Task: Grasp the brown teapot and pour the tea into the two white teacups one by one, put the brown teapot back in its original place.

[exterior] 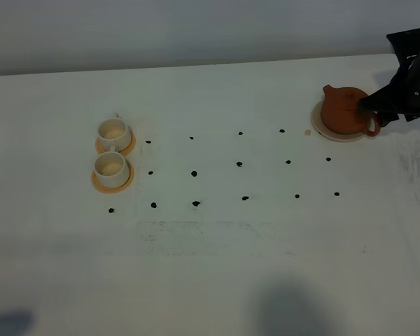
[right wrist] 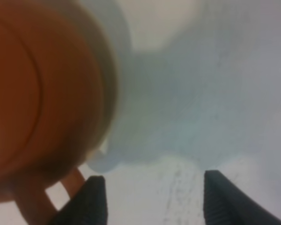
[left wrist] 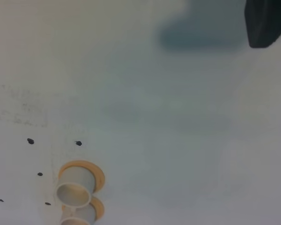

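The brown teapot (exterior: 345, 110) sits on its pale tan coaster (exterior: 334, 134) at the far right of the table, with its spout pointing back-left and its loop handle (exterior: 372, 127) to the right. My right gripper (exterior: 372, 105) hovers just right of the pot, open. In the right wrist view its two dark fingers (right wrist: 91, 201) stand wide apart with bare table between them. The teapot (right wrist: 33, 93) fills that view's side, and its handle (right wrist: 35, 199) lies just outside one finger. The two white teacups (exterior: 114, 131) (exterior: 112, 166) stand on orange-tan saucers at the left. The tea is hidden. Only a dark tip of my left gripper (left wrist: 267, 21) shows, high over the table, with the teacups (left wrist: 75, 190) below it.
Rows of small black dots (exterior: 194, 173) mark the white table between the cups and the teapot. A tiny tan speck (exterior: 307, 131) lies just left of the coaster. The table's far edge (exterior: 196, 64) meets a grey wall.
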Action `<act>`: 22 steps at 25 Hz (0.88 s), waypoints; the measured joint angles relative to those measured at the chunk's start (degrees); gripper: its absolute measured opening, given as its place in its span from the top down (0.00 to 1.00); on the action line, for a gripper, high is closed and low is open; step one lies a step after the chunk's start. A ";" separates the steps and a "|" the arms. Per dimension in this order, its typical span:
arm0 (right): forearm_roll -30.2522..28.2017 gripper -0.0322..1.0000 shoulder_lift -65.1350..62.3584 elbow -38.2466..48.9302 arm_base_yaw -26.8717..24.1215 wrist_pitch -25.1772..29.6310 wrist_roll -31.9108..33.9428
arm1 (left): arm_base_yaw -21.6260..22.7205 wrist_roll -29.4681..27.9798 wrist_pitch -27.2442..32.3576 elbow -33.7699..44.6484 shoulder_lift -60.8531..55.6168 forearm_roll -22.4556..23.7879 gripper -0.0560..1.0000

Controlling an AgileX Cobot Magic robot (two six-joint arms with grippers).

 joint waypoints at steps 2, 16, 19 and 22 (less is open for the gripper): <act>0.17 0.53 0.00 0.00 0.14 0.70 -0.04 | 0.00 0.00 0.00 0.00 0.00 0.00 0.64; 0.42 0.53 0.00 0.00 1.29 4.29 -0.04 | 0.00 0.00 0.00 0.00 0.00 0.01 0.64; 0.37 0.53 0.00 0.00 1.75 5.08 -0.04 | 0.00 0.00 0.00 0.00 0.00 0.01 0.64; 0.58 0.53 0.00 0.00 2.24 5.64 -0.04 | 0.00 0.00 0.00 0.00 0.00 0.01 0.64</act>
